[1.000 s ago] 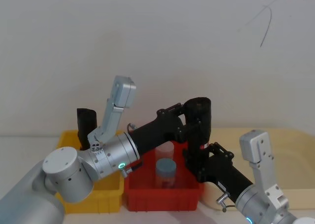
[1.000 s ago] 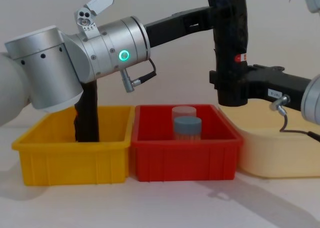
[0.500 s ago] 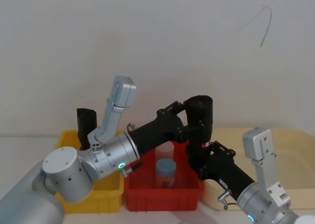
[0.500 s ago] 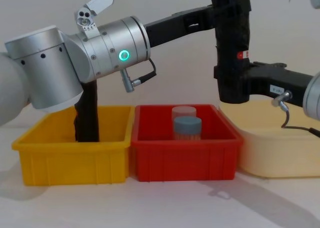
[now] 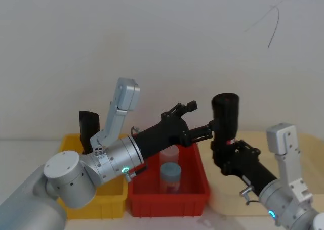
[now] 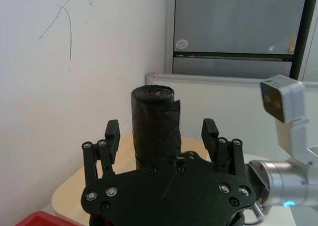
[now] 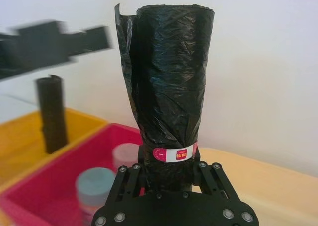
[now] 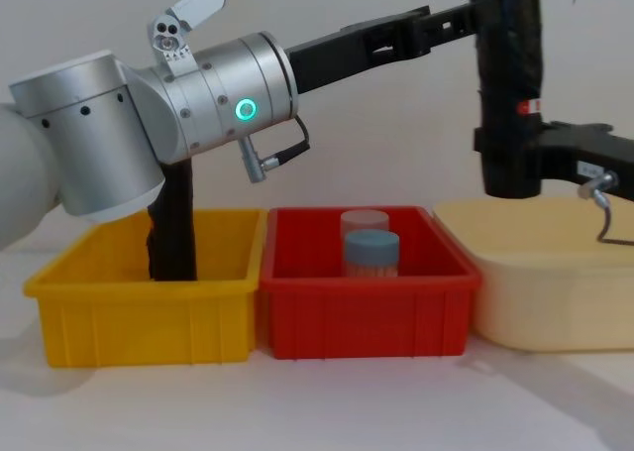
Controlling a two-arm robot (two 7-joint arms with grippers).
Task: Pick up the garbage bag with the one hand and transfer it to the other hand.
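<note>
Garbage bag: upright, aloft over the beige bin. Your right gripper: clamped on its lower part. Left gripper: spread wide, touching nothing. Transfer looks complete; only the left arm's retreat is left.

Upright black garbage bag, red-labelled, clamped low in right claw; left claw spread.

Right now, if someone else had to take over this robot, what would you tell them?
Left claw: open, near the top of the bag, not gripping it.
Right claw: shut on the bag below its red label, holding it upright in the air above the cream tub.
Done: the bag sits in the right claw alone.
Left to do: probably just draw the left claw clear.
</note>
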